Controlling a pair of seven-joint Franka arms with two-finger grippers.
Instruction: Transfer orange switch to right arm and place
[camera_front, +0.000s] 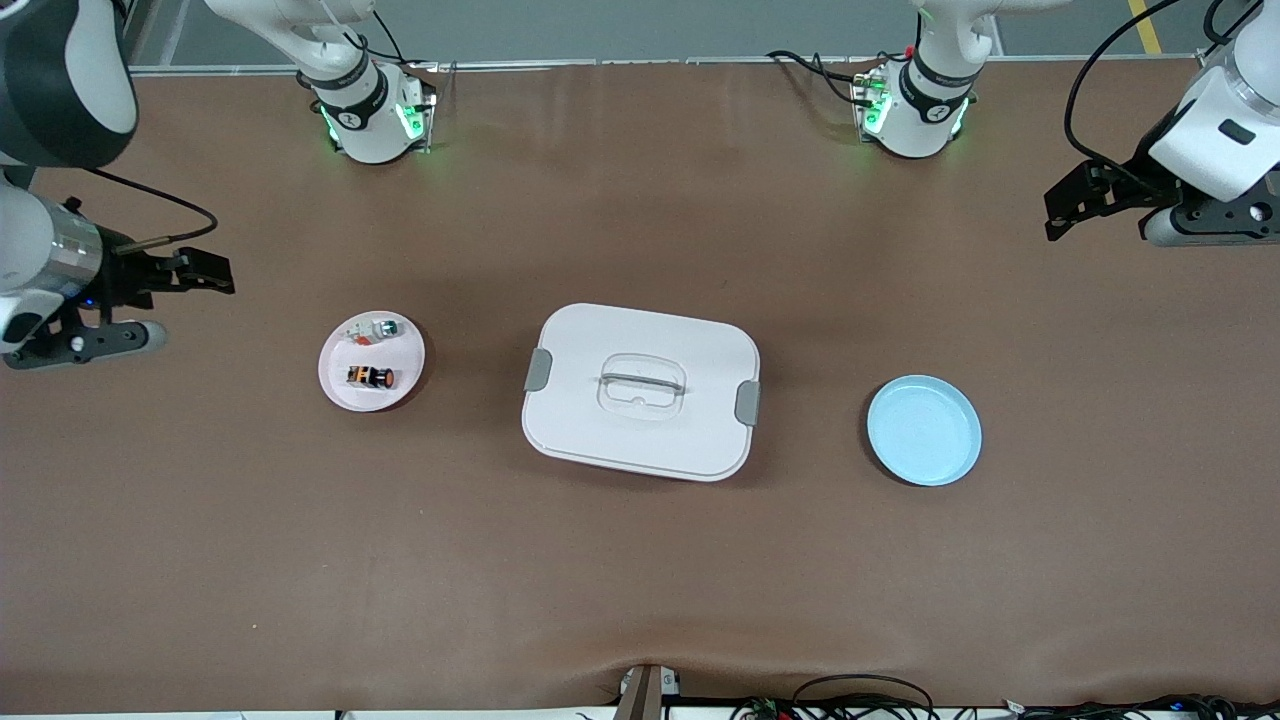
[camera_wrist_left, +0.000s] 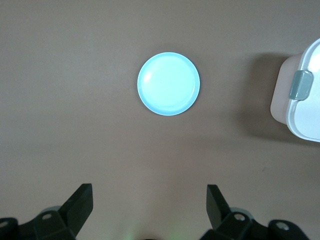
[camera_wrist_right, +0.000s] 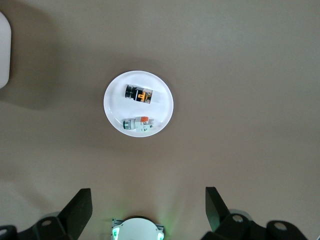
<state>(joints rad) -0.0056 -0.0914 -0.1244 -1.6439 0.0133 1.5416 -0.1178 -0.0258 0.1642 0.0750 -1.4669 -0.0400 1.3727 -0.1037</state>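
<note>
The orange switch (camera_front: 370, 377) lies on its side on a small white plate (camera_front: 340, 385) toward the right arm's end of the table. It also shows in the right wrist view (camera_wrist_right: 139, 93), on the same plate (camera_wrist_right: 162, 102). My right gripper (camera_front: 215, 272) hangs open and empty above bare table, beside that plate and apart from it; its open jaws show in the right wrist view (camera_wrist_right: 148, 200). My left gripper (camera_front: 1062, 208) is open and empty, high over the table's other end; it also shows in the left wrist view (camera_wrist_left: 150, 200).
A white, green-tipped small part (camera_front: 375, 328) shares the white plate, farther from the front camera than the switch. A white lidded box (camera_front: 640, 390) with grey clips sits mid-table. A light blue plate (camera_front: 924, 430) lies toward the left arm's end, also in the left wrist view (camera_wrist_left: 168, 84).
</note>
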